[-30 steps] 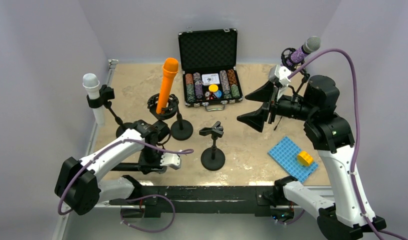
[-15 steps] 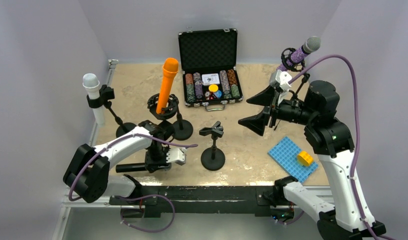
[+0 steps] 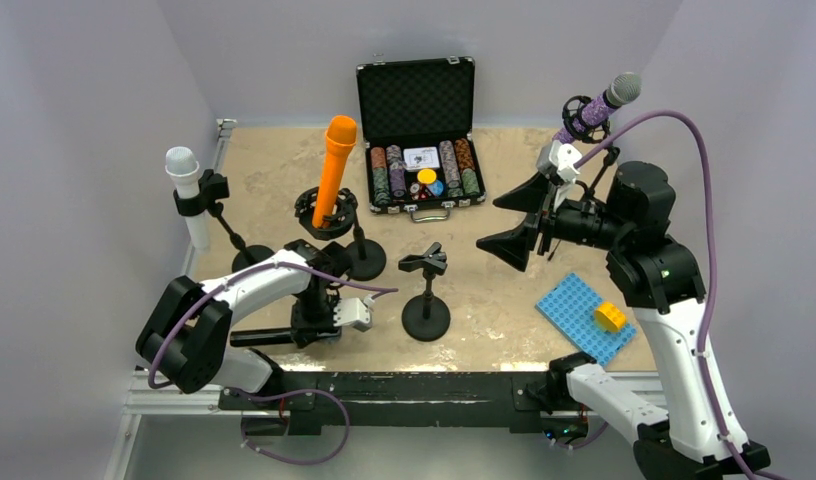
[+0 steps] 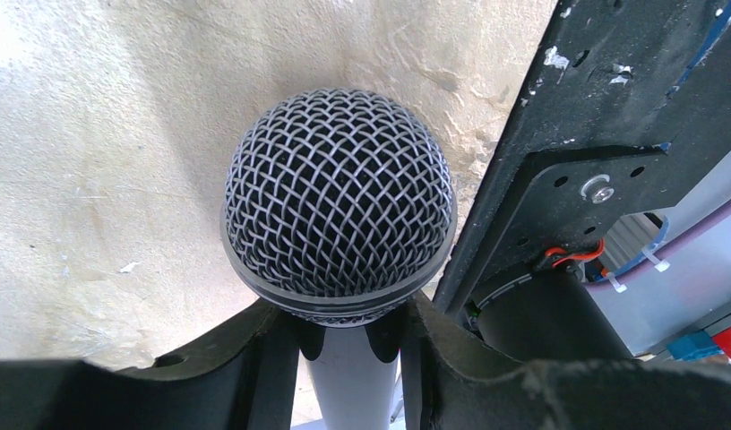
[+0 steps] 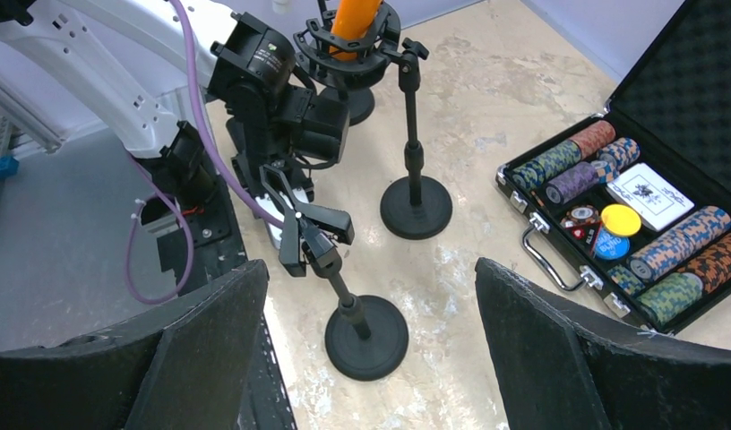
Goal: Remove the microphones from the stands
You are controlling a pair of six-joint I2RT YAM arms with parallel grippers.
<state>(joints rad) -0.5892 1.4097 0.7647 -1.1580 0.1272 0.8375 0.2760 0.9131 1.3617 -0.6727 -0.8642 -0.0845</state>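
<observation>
- 4 microphones: the task microphone (image 4: 337, 215) (silver mesh head) in the left hand (image 4: 348, 354), plus a white mic (image 3: 184, 185), an orange mic (image 3: 335, 170) and a purple mic (image 3: 596, 108), each of those three on its own stand.
- 4 stands: three loaded, and one empty stand (image 3: 425, 300) near the middle of the table (image 3: 484, 290).
- 1 open chip case (image 3: 414, 95) at the back. 1 blue plate (image 3: 574, 310) at right front with 1 yellow brick (image 3: 611, 316) on it.
- left hand: fingers (image 4: 254, 367) set narrow, clamped on the microphone's neck just under the head. the hand points down at the table.
- the microphone is off the stand, held above the near-left part of the table, just left of the empty stand and close to the black rail (image 4: 577, 98) at the near edge.
- long axis roughly level, running left-right along the near edge. the dark handle (image 3: 262, 337) sticks out to the left, head end toward the empty stand (head hard to pick out in the top view).
- around it: the orange mic's round base sits just behind the left hand. the left arm's purple cable (image 3: 369, 291) loops between that hand and the empty stand.
- right hand (image 3: 487, 222): wide open, holding nothing, raised over the right half of the table, in front of the purple mic's stand.
</observation>
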